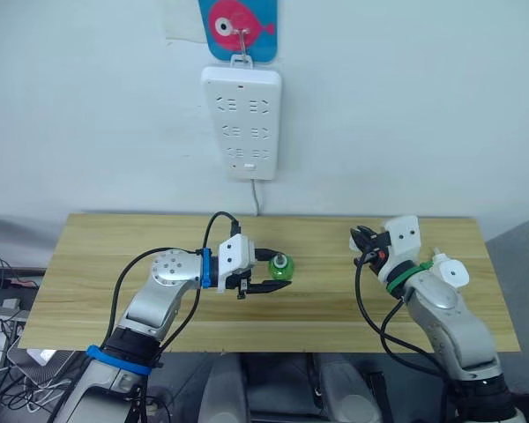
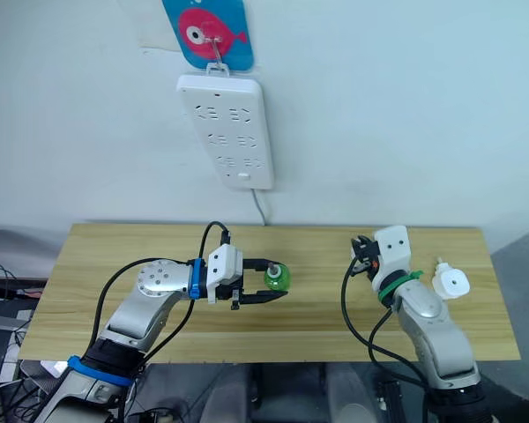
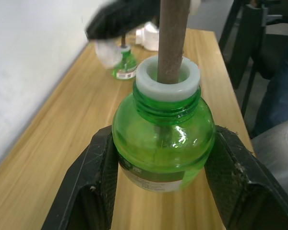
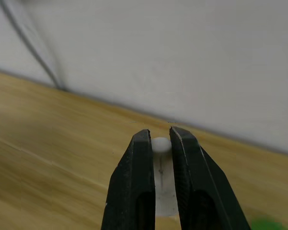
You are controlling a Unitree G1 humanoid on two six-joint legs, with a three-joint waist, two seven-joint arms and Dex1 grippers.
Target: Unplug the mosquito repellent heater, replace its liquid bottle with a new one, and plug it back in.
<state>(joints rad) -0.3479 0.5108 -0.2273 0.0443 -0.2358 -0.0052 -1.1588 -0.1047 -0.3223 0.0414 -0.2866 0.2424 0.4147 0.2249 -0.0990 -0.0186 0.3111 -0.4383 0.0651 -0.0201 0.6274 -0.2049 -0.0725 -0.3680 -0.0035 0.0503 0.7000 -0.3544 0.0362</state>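
The table (image 1: 88, 264) lies bare across its whole left part and along the front edge, but the arms reaching over it partly block the way there. Mid-table, the left gripper (image 1: 273, 275) with a green bottle (image 1: 280, 266) clamped between its fingers blocks the centre. On the right, the right gripper (image 1: 363, 240), pinched on a small white cap (image 4: 160, 144), stands near the back edge, with the heater (image 1: 450, 272) just beside that arm. Between the two grippers the wood is open. The power strip (image 1: 241, 122) hangs on the wall above, its sockets unoccupied.
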